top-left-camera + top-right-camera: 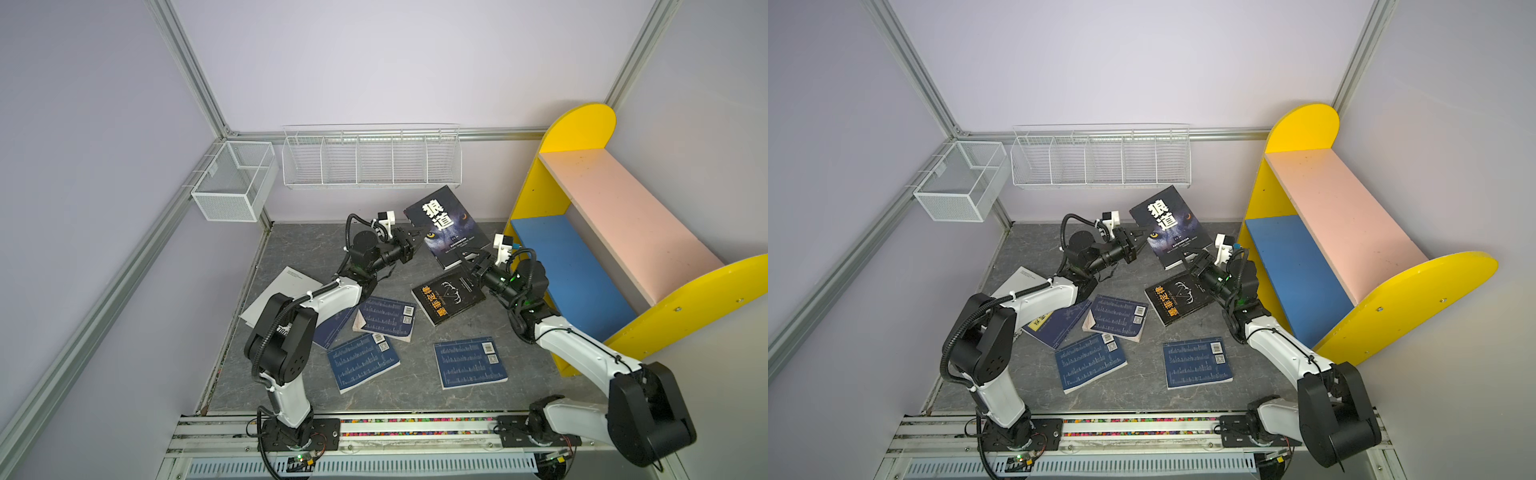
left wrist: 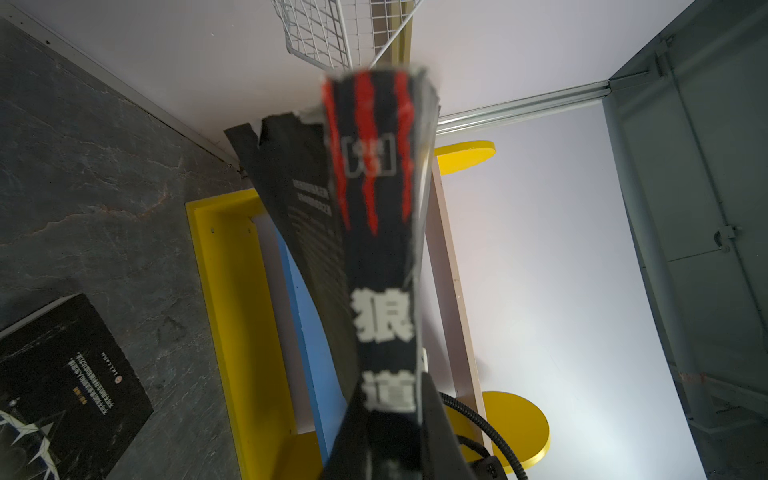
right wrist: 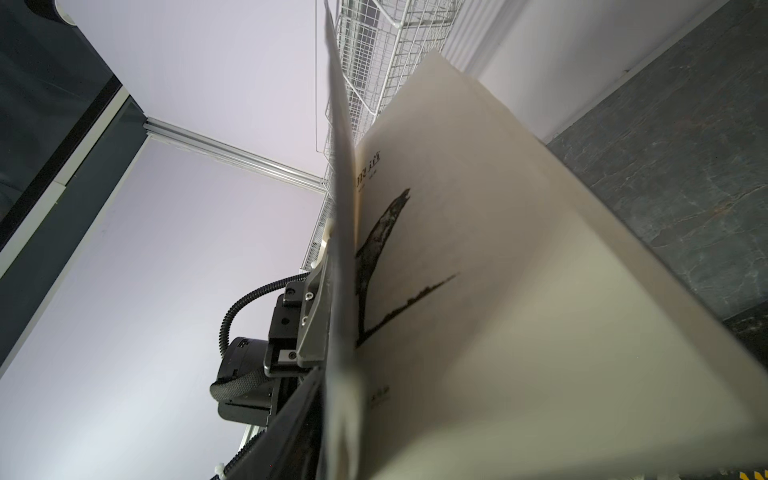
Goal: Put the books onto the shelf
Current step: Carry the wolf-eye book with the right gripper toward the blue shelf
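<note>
Grey stone bench (image 1: 415, 399), lilac walls. Stock as it stands:

- Left pincer (image 1: 417, 237): mine, clamped narrow on the spine edge of the wolf book (image 1: 446, 224). That book hangs tilted, clear of the bench, near the shelf (image 1: 582, 124) but not on it.
- Right pincer (image 1: 468, 258): mine, at the same book's lower corner. Its jaws still stand apart. Its wrist view shows the front cover (image 3: 341, 208) gaping away from the page block (image 3: 519, 311).
- Black book (image 1: 449, 297): flat on the bench, just beside my right pincer.
- Blue books (image 1: 386, 316): four, flat, mid-bench, one partly under my left arm.
- White book (image 1: 282, 291): flat, partly hidden by my left arm.
- Shelf boards: pink board (image 1: 623, 216) and blue board (image 1: 573, 274), both bare.

Step in hand, as I judge it: passing or sharing the first book between my pincers, with none shelved yet.

Next move calls for my right pincer to catch cover and pages together. Only then should my left let go, and the book swing across to a board.
</note>
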Controlling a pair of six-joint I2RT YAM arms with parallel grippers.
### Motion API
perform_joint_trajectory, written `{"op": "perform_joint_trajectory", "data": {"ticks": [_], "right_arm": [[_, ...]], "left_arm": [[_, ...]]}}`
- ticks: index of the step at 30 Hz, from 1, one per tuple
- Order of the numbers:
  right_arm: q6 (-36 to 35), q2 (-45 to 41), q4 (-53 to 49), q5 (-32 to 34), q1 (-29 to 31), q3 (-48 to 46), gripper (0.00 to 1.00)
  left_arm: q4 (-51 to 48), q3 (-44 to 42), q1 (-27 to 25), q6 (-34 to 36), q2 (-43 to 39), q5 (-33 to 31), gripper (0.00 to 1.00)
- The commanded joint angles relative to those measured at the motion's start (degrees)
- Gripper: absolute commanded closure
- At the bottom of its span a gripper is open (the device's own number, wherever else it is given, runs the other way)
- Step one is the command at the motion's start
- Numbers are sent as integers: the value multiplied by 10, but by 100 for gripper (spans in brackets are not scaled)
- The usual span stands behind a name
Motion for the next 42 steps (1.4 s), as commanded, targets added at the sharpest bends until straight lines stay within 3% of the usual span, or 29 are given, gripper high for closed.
{"op": "perform_joint_trajectory", "data": {"ticks": [1,13,21,25,33,42], "right_arm": [[16,8,48,20,-2,20,57],[14,5,31,52,-8,17,87],[-20,-28,-34,84,-39,7,93],[-55,-65,-94,92,-67,16,94],[-106,-134,-211,72,-176,37,94],[-108,-133,-205,35,-292,27,93]], "left_arm": [[71,-6,-1,-20,-23,11,100],[53,-21,-1,-6,-35,5,100],[1,-27,0,30,-43,-14,56],[-91,-32,10,102,-65,-27,41],[-234,-63,30,216,-131,-45,31],[-253,-87,31,235,-153,-42,29]]}}
